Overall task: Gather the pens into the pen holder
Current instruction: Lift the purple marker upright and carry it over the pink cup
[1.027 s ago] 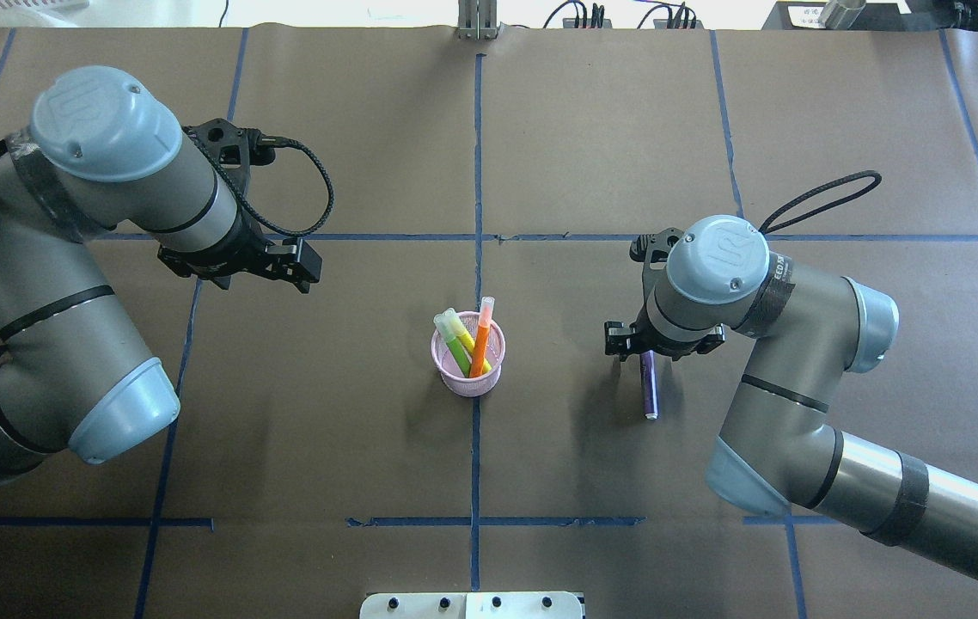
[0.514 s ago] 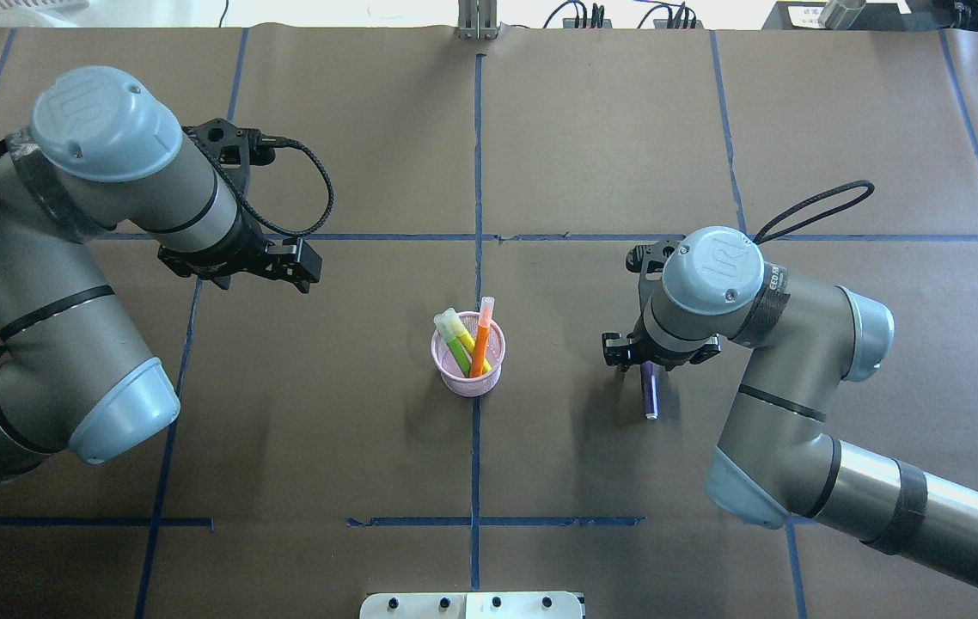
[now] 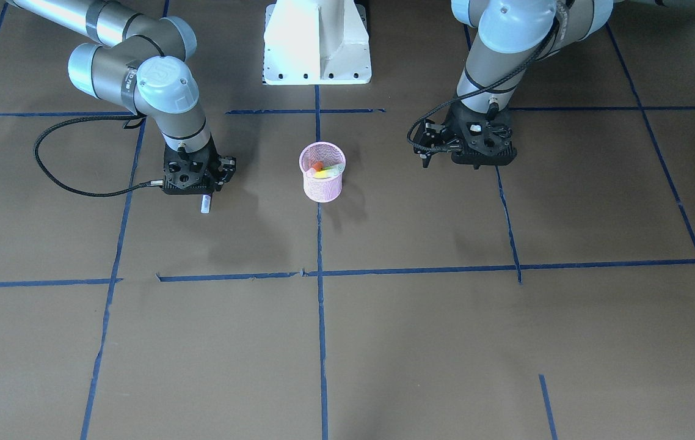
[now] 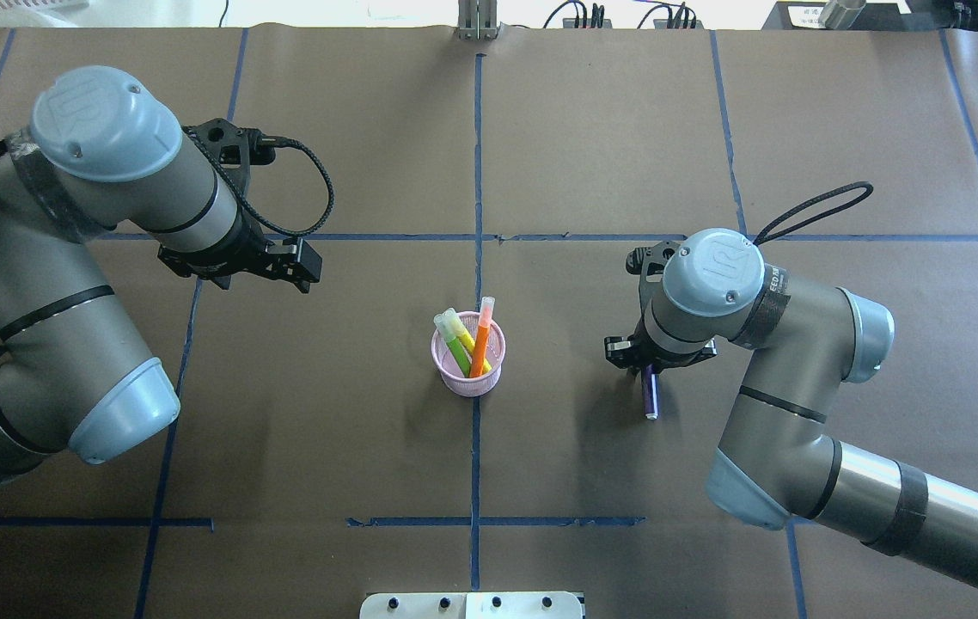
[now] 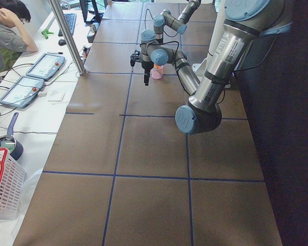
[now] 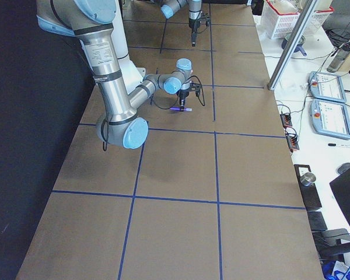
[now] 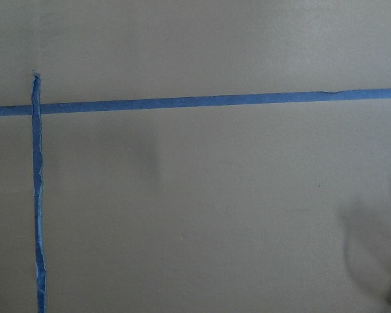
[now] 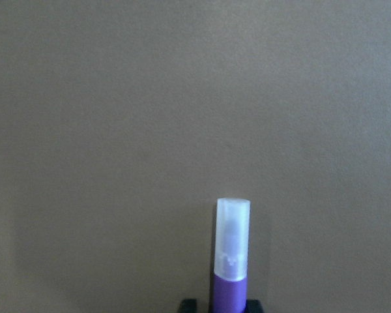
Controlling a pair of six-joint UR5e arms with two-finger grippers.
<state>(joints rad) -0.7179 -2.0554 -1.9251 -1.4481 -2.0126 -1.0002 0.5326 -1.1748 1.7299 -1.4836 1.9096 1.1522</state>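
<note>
The pink mesh pen holder (image 4: pixel 465 380) stands at the table's middle, also in the front view (image 3: pixel 322 186). It holds the orange pen (image 4: pixel 483 331), the green pen (image 4: pixel 455 346) and the yellow pen (image 4: pixel 464 330), all leaning. The purple pen (image 4: pixel 650 401) lies on the table right of the holder. My right gripper (image 4: pixel 647 370) is low over its far end and closing on it. In the right wrist view the pen's pale cap (image 8: pixel 232 238) sticks out forward. My left gripper (image 4: pixel 310 265) hovers open and empty, left of and beyond the holder.
Brown paper with blue tape lines (image 4: pixel 478 172) covers the table. The robot's white base (image 3: pixel 317 43) stands at the table's near edge. A black cable (image 3: pixel 79 189) loops beside the right wrist. Operator desks with tablets (image 6: pixel 326 87) run along the table's far side.
My right gripper has come down over the purple pen's far end and narrowed around it. The pen's near end has not moved. The left arm is still.
</note>
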